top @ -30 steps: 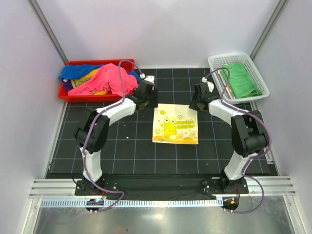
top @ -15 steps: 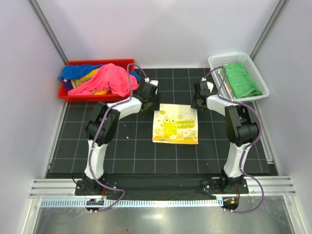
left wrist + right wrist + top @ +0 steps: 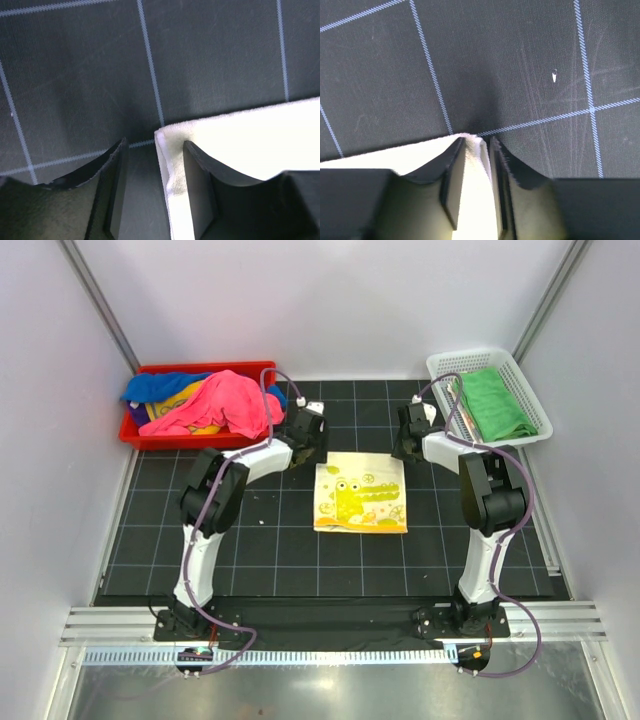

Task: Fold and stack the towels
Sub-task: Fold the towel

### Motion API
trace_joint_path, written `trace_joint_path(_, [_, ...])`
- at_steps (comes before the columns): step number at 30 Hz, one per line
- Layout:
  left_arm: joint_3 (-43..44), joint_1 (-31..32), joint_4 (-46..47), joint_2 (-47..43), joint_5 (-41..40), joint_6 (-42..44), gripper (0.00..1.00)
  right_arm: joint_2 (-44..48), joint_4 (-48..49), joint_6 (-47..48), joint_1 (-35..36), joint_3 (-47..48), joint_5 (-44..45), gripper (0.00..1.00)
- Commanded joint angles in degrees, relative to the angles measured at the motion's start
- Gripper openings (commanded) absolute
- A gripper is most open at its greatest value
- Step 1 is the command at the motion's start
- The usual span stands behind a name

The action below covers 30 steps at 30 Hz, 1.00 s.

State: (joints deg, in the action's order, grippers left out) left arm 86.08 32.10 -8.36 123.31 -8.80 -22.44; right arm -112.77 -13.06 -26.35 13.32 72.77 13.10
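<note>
Corners decide this fold: the cream towel [image 3: 360,497] lies flat on the mat [image 3: 250,540], the right gripper [image 3: 476,141] is closing on its far corner, and the left gripper [image 3: 154,147] straddles the other, jaws apart, and should close squarely before both lift together.

On the desk there is one printed cream towel [image 3: 360,498]. At far right, one white basket [image 3: 470,355] holds one green towel [image 3: 495,405]. At far left, one red tray [image 3: 140,438] holds one pink towel [image 3: 225,400], one blue towel [image 3: 160,385] and some yellow cloth [image 3: 155,415] whose count cannot be told. There are two arms, the left arm [image 3: 215,490] and the right arm [image 3: 495,495].
</note>
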Motion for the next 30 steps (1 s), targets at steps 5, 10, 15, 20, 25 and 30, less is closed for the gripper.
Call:
trace_joint_path(5, [1.37, -1.07, 1.86, 3.52, 0.98, -2.26, 0.4, -1.31, 0.84, -0.19, -0.23, 0.97, -0.27, 0.22])
trace_joint_path(10, [1.37, -2.21, 2.47, 3.44, 2.82, -3.49, 0.33, -0.26, 1.46, -0.81, -0.4, 0.53, -0.1, 0.13])
trace_joint_path(15, [4.44, -3.97, 1.6, 4.04, 6.24, -4.81, 0.17, -0.26, 0.93, -0.81, -1.1, 2.98, -1.23, 0.12])
trace_joint_path(20, [6.55, -4.85, 1.59, 4.05, 6.86, -5.43, 0.07, -0.7, 3.12, -0.9, -2.24, 3.43, -4.05, 0.12])
trace_joint_path(25, [6.91, -5.38, 1.68, 4.05, 8.36, -5.95, 0.07, -1.92, 2.87, -1.25, -2.95, 4.57, -5.98, 0.13])
trace_joint_path(30, [6.73, -6.08, 1.77, 4.05, 8.18, -6.22, 0.01, -1.93, 4.62, -1.42, -3.04, 3.87, -6.51, 0.13])
